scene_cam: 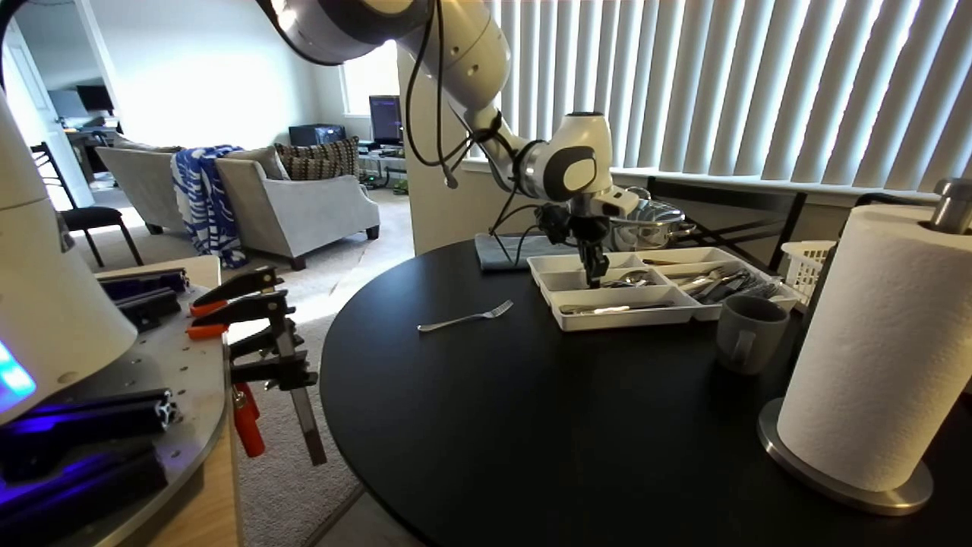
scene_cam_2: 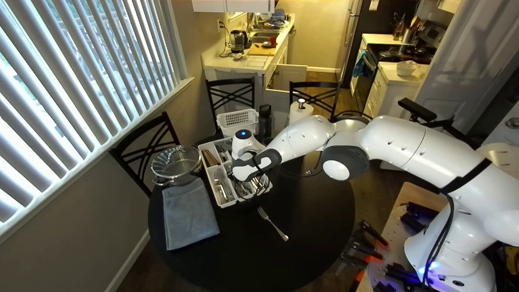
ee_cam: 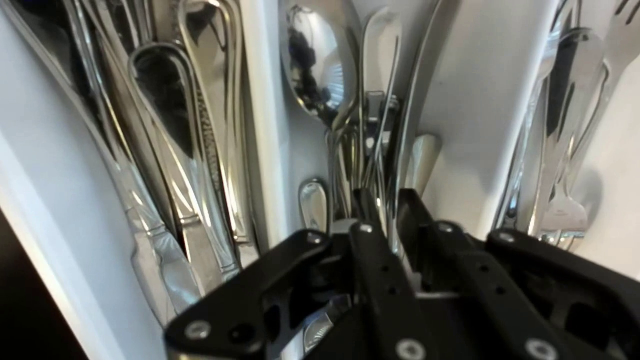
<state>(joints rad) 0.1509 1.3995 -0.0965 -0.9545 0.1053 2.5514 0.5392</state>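
Reaching into one white divided plastic tray (scene_cam: 630, 319), I, one black two-fingered gripper (ee_cam: 386, 196), am apparently aligning with tangled silver cutlery (ee_cam: 381, 52), too jumbled for counting, in its middle compartment (ee_cam: 462, 130); jaws are standing narrowly parted, whether grasping I cannot tell. Next is calling for careful centring. One oval-bowled steel spoon (ee_cam: 320, 57) is showing; one slim steel fork (scene_cam: 461, 320) is lying outside.

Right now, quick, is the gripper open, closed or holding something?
Gripper: jaws close together, with a narrow gap between them; whether they grip any cutlery cannot be told.
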